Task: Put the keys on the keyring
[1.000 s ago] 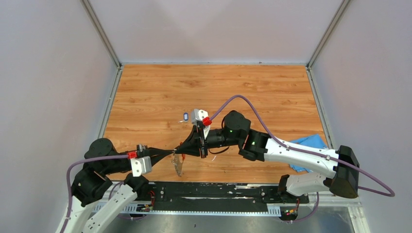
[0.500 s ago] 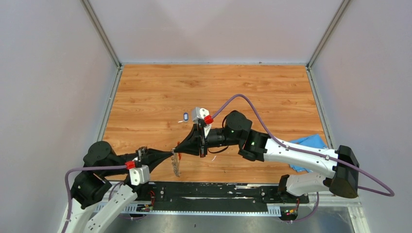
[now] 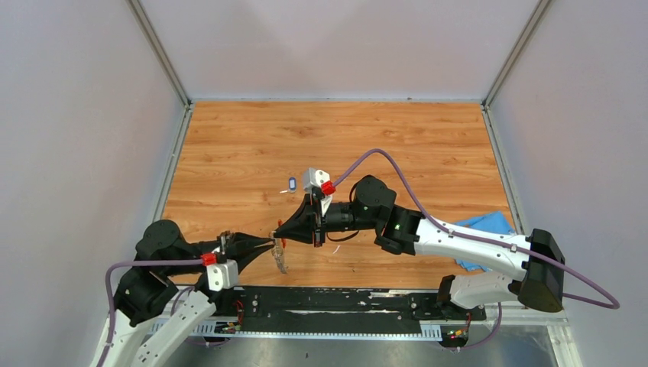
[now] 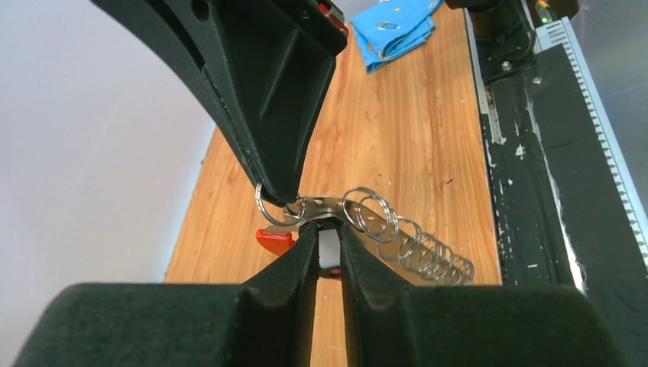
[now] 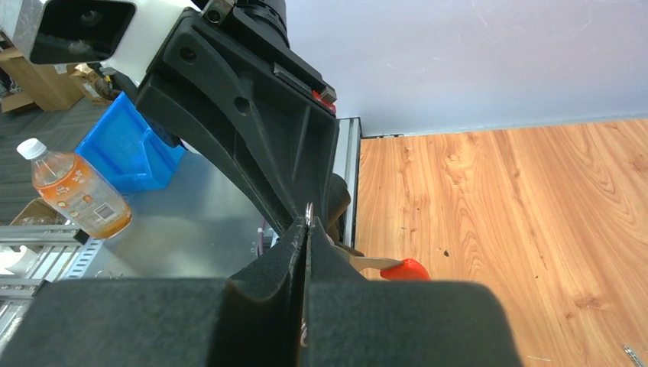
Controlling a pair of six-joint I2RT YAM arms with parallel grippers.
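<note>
Left gripper (image 4: 327, 232) reaches toward 3 o'clock high over the near strip of the table (image 3: 382, 138). Its fingers (image 4: 283, 290) stand a narrow slit apart. A flat grey plate of the keyring (image 4: 405, 243) sits right at the mouth of that slit, but I cannot tell whether the tips are squeezing it or only lie against it.

The keyring hangs in the air between the two arms, off the wood. From the plate a fan of silvery rings spreads toward 4 o'clock in the left wrist view. A small red tab (image 4: 273, 241) lies just beside the left fingertip, at its 9 o'clock. From above, the bunch dangles at 6 o'clock below the spot where the two tips meet.

Right gripper (image 5: 307, 222) comes in from 3 o'clock, tip to tip with the left one. Its fingers are pressed tight together, and a thin silver ring at the end of the keyring is pinched between them.

One key (image 3: 293, 184), with a blue-and-white oval head, lies flat on the wood. It is at 12 o'clock from the meeting tips and near them, apart from the keyring.

A blue cloth (image 3: 489, 223) lies crumpled at the table's 3 o'clock edge, partly under the right arm.
</note>
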